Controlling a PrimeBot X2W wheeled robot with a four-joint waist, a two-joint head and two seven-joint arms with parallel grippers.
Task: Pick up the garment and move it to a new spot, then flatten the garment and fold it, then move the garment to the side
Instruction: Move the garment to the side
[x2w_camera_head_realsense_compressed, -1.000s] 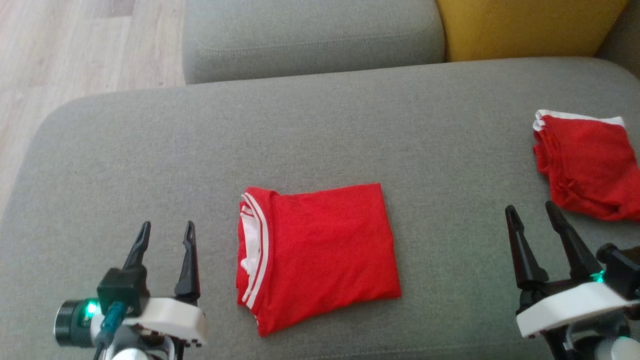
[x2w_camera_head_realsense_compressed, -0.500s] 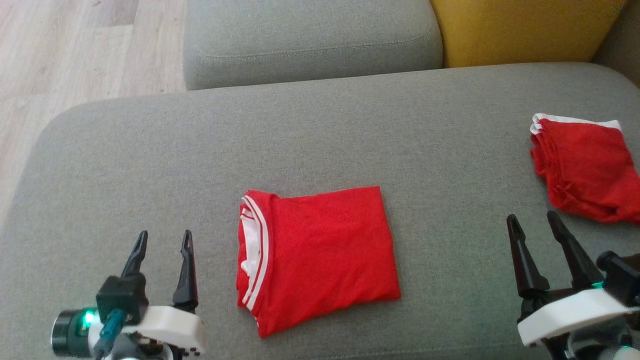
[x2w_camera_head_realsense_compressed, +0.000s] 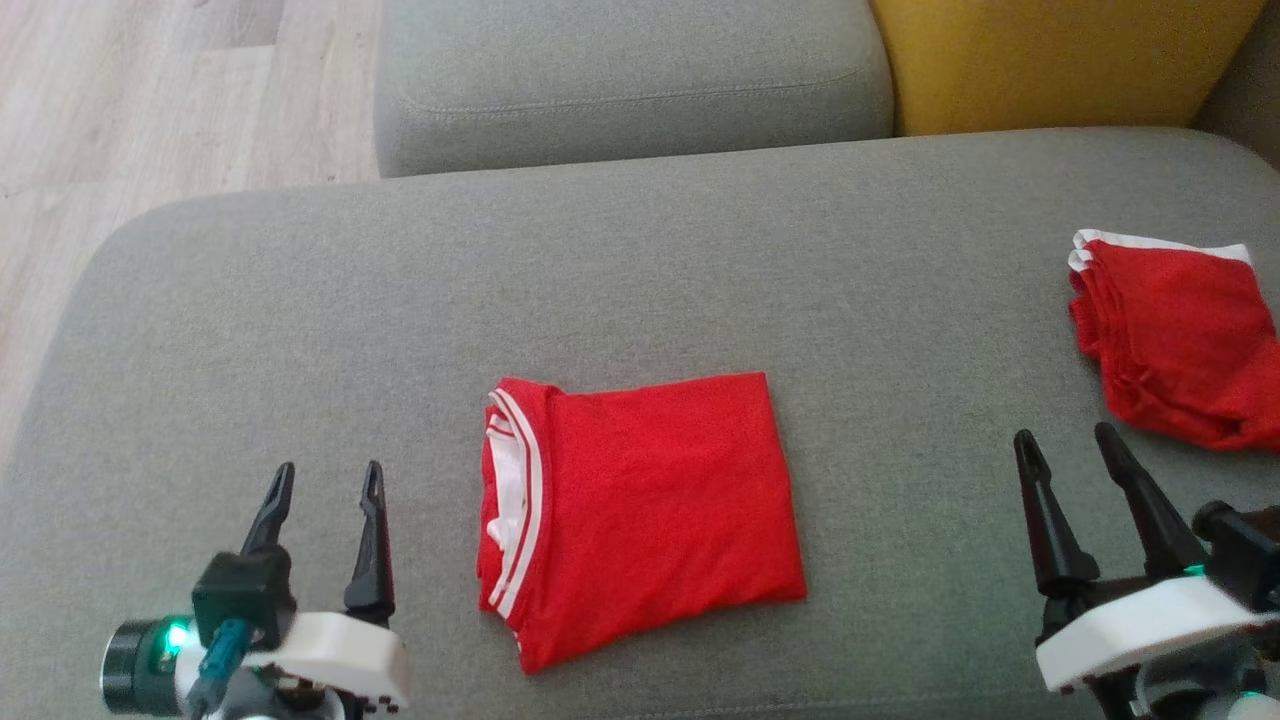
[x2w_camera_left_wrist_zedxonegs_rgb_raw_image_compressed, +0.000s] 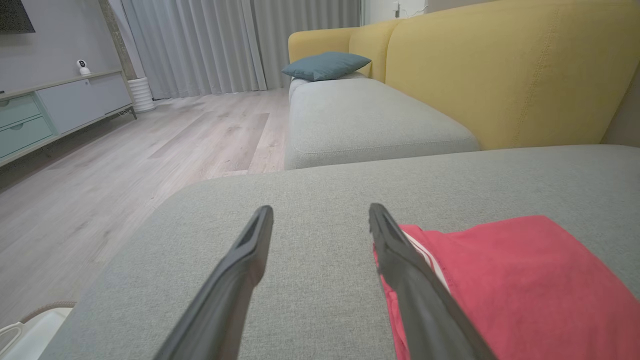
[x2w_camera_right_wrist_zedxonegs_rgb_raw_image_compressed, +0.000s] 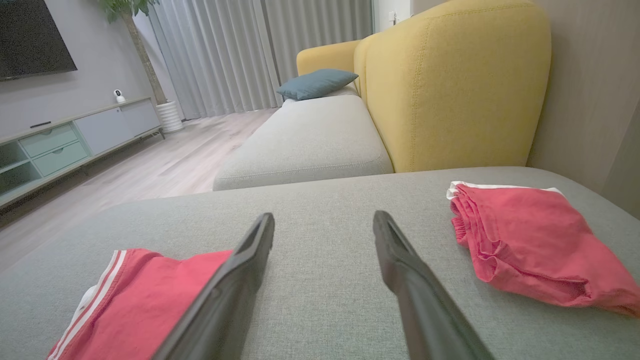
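A red garment (x2w_camera_head_realsense_compressed: 650, 510) with white collar stripes lies folded into a rectangle in the middle of the grey cushion (x2w_camera_head_realsense_compressed: 400, 300). In the left wrist view the garment (x2w_camera_left_wrist_zedxonegs_rgb_raw_image_compressed: 520, 280) lies to the right of my fingers; in the right wrist view the garment (x2w_camera_right_wrist_zedxonegs_rgb_raw_image_compressed: 145, 300) lies at the lower left. My left gripper (x2w_camera_head_realsense_compressed: 328, 478) hovers open at the lower left, apart from the cloth. My right gripper (x2w_camera_head_realsense_compressed: 1068, 442) stands open at the lower right, holding nothing.
A second folded red garment (x2w_camera_head_realsense_compressed: 1180, 340) with a white band lies at the cushion's right edge, also seen as the red pile (x2w_camera_right_wrist_zedxonegs_rgb_raw_image_compressed: 530, 240). A smaller grey cushion (x2w_camera_head_realsense_compressed: 630, 80) and a yellow backrest (x2w_camera_head_realsense_compressed: 1060, 60) stand behind. Wooden floor (x2w_camera_head_realsense_compressed: 150, 100) lies beyond the left edge.
The head camera has shifted slightly, so the whole picture sits a little lower. Both grippers stay open and the garments lie as before.
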